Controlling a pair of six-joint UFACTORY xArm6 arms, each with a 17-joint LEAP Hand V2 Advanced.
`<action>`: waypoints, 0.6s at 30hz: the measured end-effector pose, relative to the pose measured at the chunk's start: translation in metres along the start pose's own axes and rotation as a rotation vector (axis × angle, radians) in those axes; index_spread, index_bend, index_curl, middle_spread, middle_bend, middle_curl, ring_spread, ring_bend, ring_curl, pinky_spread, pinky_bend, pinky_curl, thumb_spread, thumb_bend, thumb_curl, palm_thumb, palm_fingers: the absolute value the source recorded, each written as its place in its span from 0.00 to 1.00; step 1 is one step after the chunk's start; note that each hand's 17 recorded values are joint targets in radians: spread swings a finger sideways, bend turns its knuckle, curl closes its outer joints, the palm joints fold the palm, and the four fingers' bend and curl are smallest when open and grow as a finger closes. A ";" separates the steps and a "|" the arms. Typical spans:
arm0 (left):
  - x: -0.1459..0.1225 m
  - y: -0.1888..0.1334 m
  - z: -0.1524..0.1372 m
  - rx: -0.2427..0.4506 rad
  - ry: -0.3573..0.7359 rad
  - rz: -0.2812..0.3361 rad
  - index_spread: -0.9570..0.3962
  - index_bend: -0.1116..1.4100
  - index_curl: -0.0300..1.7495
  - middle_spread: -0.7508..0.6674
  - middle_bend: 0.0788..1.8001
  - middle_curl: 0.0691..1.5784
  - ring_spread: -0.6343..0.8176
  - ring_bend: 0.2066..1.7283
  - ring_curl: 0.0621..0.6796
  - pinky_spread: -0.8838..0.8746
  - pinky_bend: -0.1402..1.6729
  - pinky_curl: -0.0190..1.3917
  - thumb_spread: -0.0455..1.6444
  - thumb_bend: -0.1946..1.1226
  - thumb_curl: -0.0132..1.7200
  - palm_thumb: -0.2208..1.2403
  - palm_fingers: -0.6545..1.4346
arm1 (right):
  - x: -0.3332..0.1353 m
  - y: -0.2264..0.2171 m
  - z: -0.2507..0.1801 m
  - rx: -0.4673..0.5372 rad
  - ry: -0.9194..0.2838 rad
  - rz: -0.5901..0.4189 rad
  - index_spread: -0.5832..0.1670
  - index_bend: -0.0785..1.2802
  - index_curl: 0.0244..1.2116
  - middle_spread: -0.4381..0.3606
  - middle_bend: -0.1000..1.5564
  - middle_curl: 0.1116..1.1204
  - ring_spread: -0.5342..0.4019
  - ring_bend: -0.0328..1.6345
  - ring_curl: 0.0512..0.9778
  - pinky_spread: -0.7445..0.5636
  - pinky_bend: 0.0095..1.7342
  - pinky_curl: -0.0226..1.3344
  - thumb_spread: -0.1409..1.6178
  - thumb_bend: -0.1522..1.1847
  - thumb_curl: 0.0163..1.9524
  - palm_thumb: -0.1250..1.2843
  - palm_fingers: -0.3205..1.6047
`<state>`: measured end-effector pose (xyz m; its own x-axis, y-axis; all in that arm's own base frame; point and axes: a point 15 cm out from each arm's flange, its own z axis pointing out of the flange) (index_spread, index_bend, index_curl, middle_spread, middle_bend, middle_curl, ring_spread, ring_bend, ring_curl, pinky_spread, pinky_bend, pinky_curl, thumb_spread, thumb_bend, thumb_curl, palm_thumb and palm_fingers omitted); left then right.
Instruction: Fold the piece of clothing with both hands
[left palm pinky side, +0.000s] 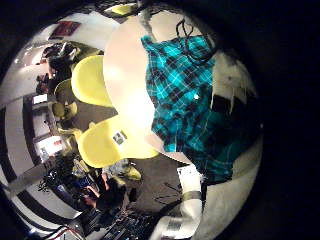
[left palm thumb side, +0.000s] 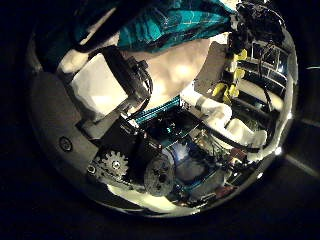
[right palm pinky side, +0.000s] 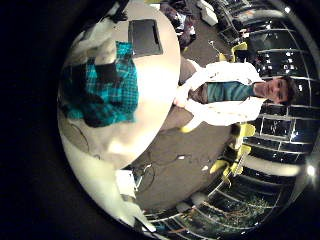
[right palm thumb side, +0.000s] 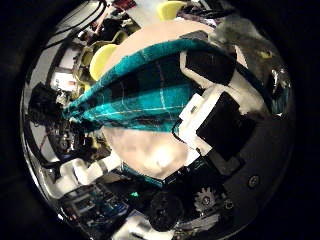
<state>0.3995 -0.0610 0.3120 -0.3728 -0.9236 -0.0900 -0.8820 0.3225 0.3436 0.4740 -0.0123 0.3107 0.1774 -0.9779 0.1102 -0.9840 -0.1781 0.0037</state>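
The piece of clothing (left palm pinky side: 185, 100) is a checked shirt over a round pale table (left palm pinky side: 130, 70). In the left little finger side palm view it stretches along the table beside my left hand (left palm pinky side: 228, 95). In the left thumb side palm view the cloth (left palm thumb side: 170, 20) meets that hand's curled fingers (left palm thumb side: 105, 75). In the right thumb side palm view the shirt (right palm thumb side: 135, 95) runs as a taut band across the table, and my right hand (right palm thumb side: 215, 110) is curled on its edge. In the right little finger side palm view the shirt (right palm pinky side: 105, 95) lies behind the fingers (right palm pinky side: 105, 72).
A dark flat device (right palm pinky side: 147, 37) lies on the table (right palm pinky side: 150, 90) past the shirt. Several chairs (left palm pinky side: 95, 85) stand at the table's rim. Bare tabletop (right palm thumb side: 160, 145) shows below the lifted cloth.
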 end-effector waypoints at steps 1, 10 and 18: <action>-0.004 -0.012 0.003 -0.003 -0.008 0.002 0.34 0.18 0.87 0.05 0.42 0.71 0.09 0.71 0.72 0.12 0.69 0.43 0.74 0.14 0.29 0.70 0.75 | -0.001 -0.011 0.007 -0.009 -0.001 -0.003 0.30 0.85 0.79 0.31 0.85 0.80 0.31 0.89 0.77 0.45 0.87 0.50 0.80 0.12 0.33 0.83 0.61; -0.042 -0.109 0.031 -0.012 -0.052 -0.015 0.36 0.18 0.87 0.05 0.42 0.72 0.09 0.71 0.73 0.12 0.68 0.44 0.74 0.14 0.29 0.70 0.73 | -0.005 -0.097 0.070 -0.056 -0.007 0.004 0.31 0.86 0.80 0.32 0.86 0.81 0.31 0.90 0.79 0.44 0.86 0.56 0.81 0.11 0.34 0.79 0.59; -0.059 -0.162 0.054 0.072 -0.068 -0.049 0.37 0.20 0.86 0.05 0.42 0.69 0.08 0.62 0.68 0.12 0.65 0.45 0.71 0.12 0.28 0.63 0.65 | -0.004 -0.128 0.113 -0.047 -0.006 0.043 0.30 0.79 0.77 0.32 0.85 0.79 0.30 0.89 0.79 0.42 0.83 0.59 0.80 0.09 0.31 0.71 0.58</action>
<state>0.5486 -0.0470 0.2111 -0.3456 -0.9231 -0.1688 -0.9170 0.2940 0.2697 0.6015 0.0025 0.1975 0.1354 -0.9852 0.1053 -0.9903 -0.1312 0.0459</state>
